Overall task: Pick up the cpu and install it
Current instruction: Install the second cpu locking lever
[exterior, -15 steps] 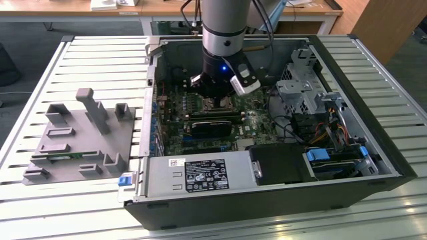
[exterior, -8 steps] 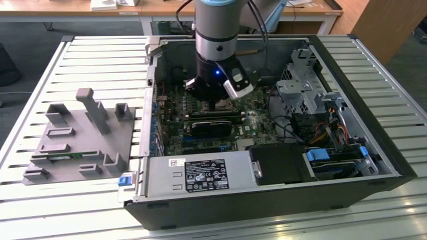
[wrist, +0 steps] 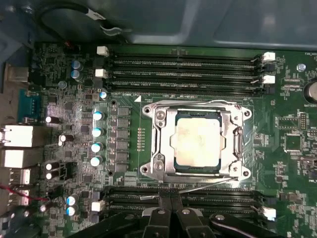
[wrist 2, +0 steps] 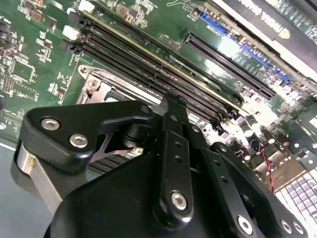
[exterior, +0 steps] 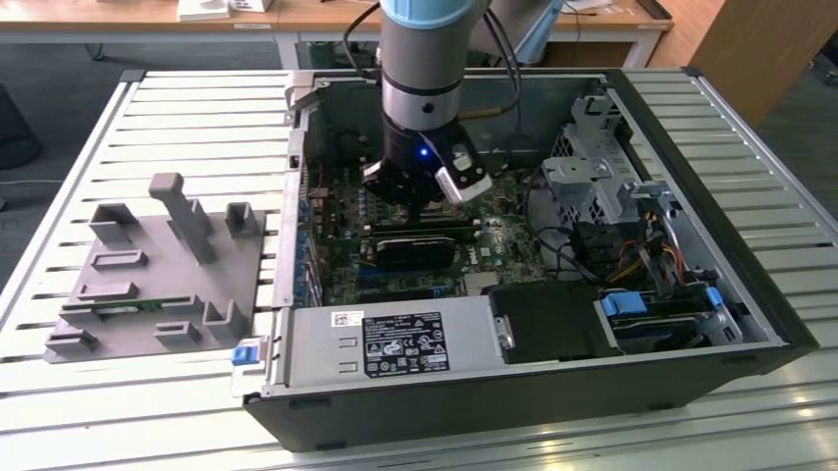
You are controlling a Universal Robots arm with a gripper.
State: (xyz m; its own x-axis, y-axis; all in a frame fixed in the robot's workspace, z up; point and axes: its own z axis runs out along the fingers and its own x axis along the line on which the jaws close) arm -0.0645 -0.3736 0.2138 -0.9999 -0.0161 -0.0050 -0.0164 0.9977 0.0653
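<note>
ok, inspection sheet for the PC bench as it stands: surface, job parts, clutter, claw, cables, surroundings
Surface: white slatted metal table carrying an open black computer case.
Job's things: square silver-topped cpu lies in the metal socket frame on the green motherboard.
Clutter: grey plastic parts fixture at the exterior view's left.
Grippers: black claw hangs inside the case above the motherboard; holds nothing seen.
Cables: black cable inside the case.
Surroundings: wooden desks behind.
</note>
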